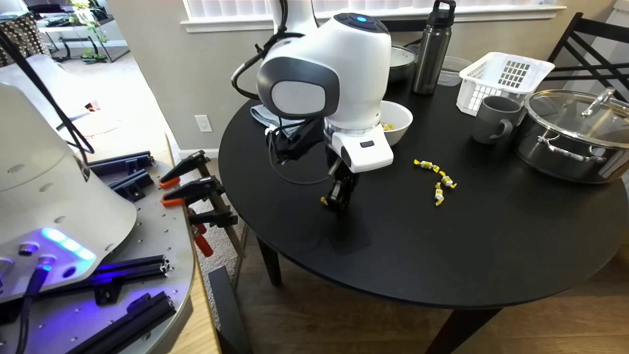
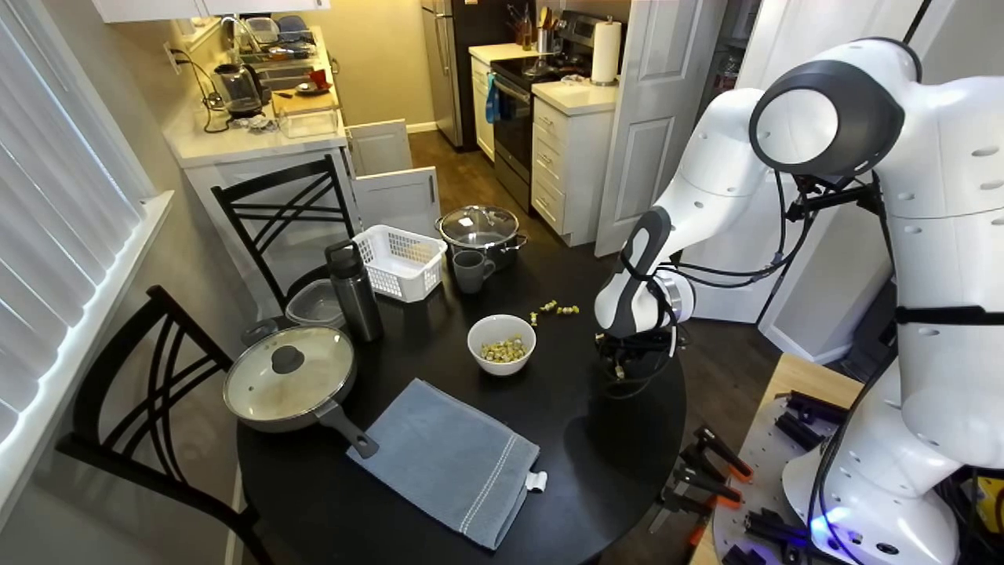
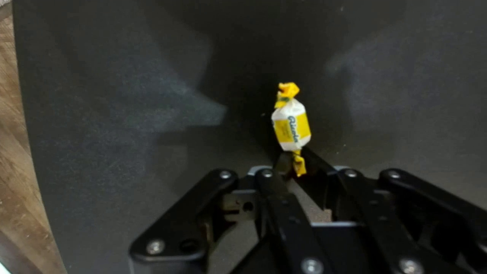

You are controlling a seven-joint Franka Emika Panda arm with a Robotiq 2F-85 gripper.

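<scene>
The round black surface (image 1: 491, 246) carries three loose yellow-and-white wrapped candies (image 1: 447, 181). A round white bowl (image 2: 502, 325), folded blue-grey cloth (image 2: 455, 467) and tall steel bottle (image 2: 359, 302) rest on it.

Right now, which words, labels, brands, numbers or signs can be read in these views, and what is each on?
"Ricola": on the wrapped candy at the gripper, in the wrist view.
Any smaller print on it: too blurred to read.
Three loose candies and the candies in the white bowl: too small to read.
Steel bottle: any marking too small to read.
</scene>
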